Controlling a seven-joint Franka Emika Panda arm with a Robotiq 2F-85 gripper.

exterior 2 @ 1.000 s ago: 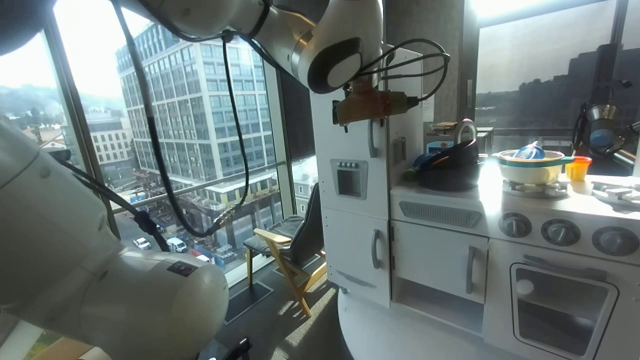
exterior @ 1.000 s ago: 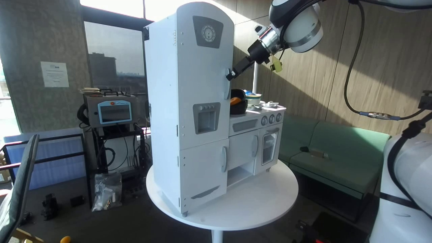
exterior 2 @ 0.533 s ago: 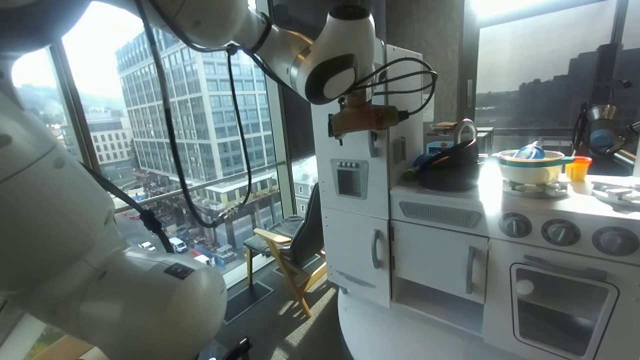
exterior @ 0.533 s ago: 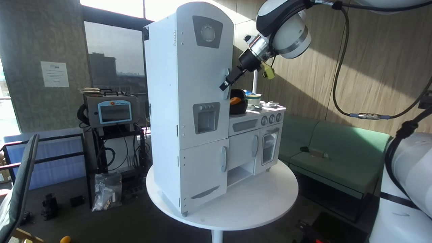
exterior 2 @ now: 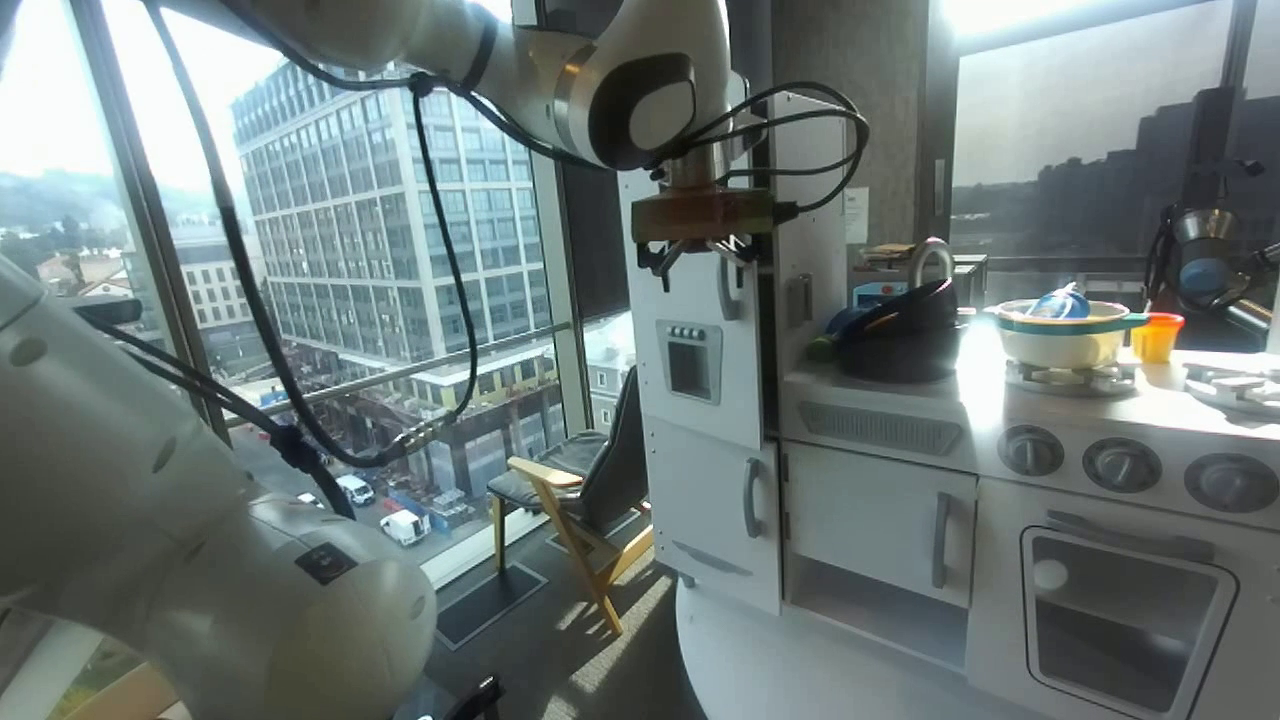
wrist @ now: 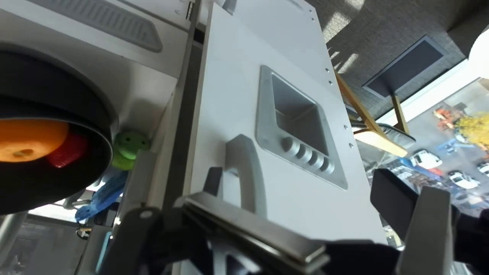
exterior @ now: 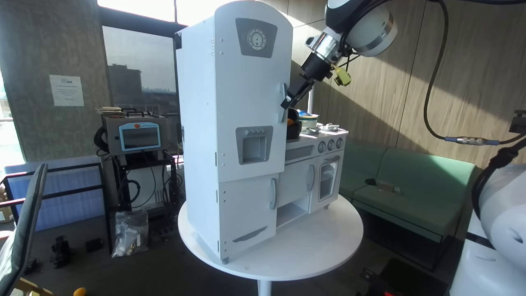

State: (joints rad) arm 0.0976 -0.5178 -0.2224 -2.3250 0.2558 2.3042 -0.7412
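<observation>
My gripper (wrist: 303,191), fingers spread wide, is at the ajar upper door (exterior: 252,96) of a white toy refrigerator (exterior: 197,123). One finger sits right beside the door's gray handle (wrist: 250,172); I cannot tell whether they touch. Nearby, a black pan (wrist: 53,185) holds an orange toy (wrist: 32,133).

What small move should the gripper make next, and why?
Perhaps close the gripper gently on the upper grey handle. In the wrist view, the fingers stand wide apart with the handle between them, and the upper fridge door is ajar, so a grip might help control it.
</observation>
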